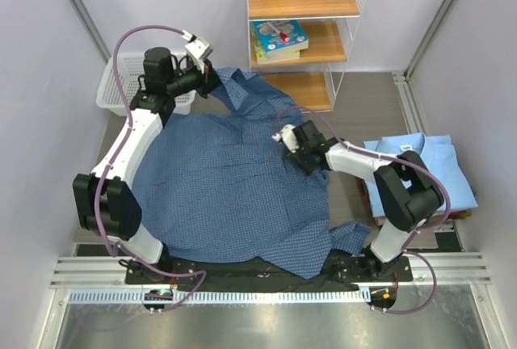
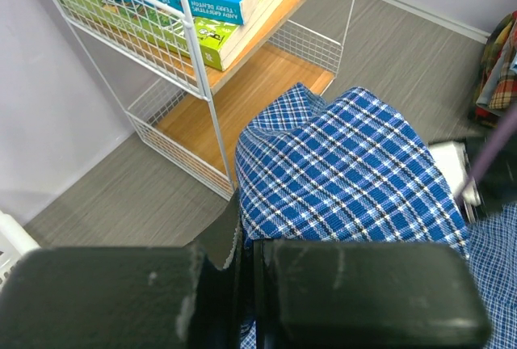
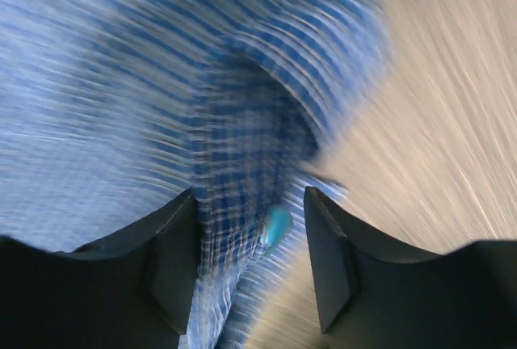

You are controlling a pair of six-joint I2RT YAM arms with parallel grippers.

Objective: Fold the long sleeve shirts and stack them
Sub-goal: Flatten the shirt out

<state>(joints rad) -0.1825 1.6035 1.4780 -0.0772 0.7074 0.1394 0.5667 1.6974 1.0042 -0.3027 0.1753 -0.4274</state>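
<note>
**Asker:** Top external view: what covers most of the tabletop (image 1: 367, 111)?

**Describer:** A dark blue checked shirt (image 1: 226, 187), spread nearly flat. Its collar end points toward the right side and its lower edge lies at the left side.

**Asker:** Where is the other shirt?

**Describer:** The light blue shirt (image 1: 420, 167) lies folded at the far right, apart from the dark one. It is the top of the stack.

**Asker:** And the hands?

**Describer:** The left hand (image 1: 212, 74) is clamped on the dark shirt's sleeve and holds it raised, likely to keep the cloth taut. The right hand (image 1: 295, 151) sits at the shirt's right edge with its fingers parted around a ridge of cloth. Blur hides whether they touch it. It seems placed to catch that side for a fold.
</note>
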